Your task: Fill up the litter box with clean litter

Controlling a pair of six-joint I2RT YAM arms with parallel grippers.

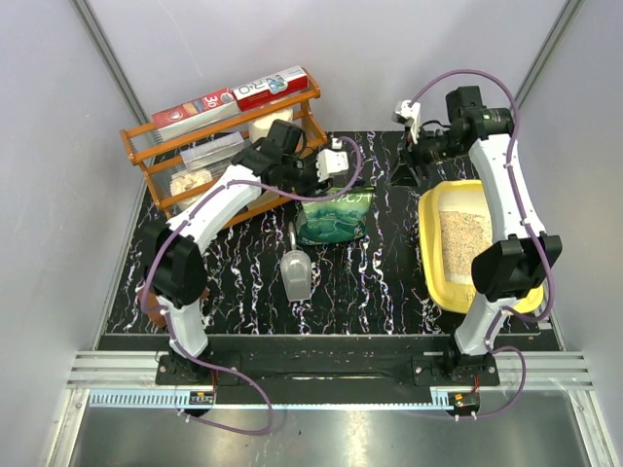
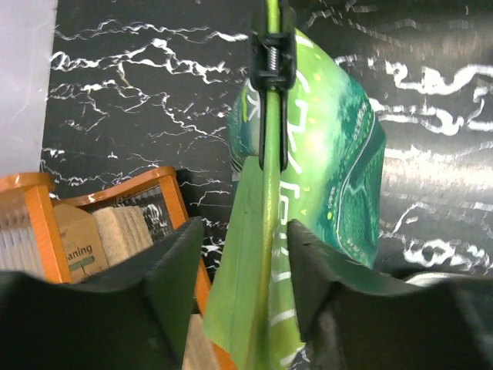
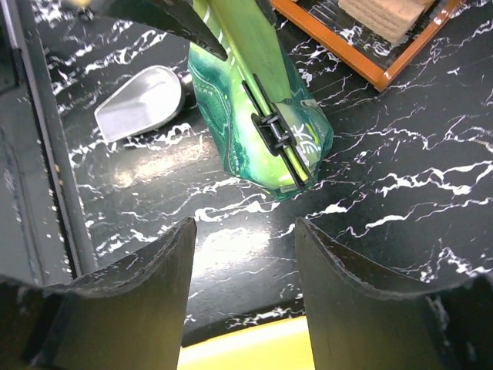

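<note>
Step in hand, as I judge it: get the clip [image 2: 273, 54] off the pouch [image 1: 336, 216] so it can pour. The pouch sits mid-table. The box [image 1: 425, 243] is at its 3 o'clock, well apart, with a thin layer of litter [image 1: 462, 243] across its floor — far from full.

On the left gripper [image 2: 245, 227] the jaws are apart, straddling the pouch's top seam without pinching it. On the right gripper [image 3: 245, 225] the jaws are apart and empty, hanging over bare table near the clip.

You should close the left on the seam first, clear of the clip, so the pouch cannot swing. Then bring the right square onto the clip and pull along the seam — a slanted grab will likely slip.

The table [image 1: 243, 282] is glossy black marble-pattern and looks slick. The scoop [image 1: 297, 275] lies at the pouch's 7 o'clock and the rack [image 2: 37, 231] at 10. Plain pale walls close in on three sides.
</note>
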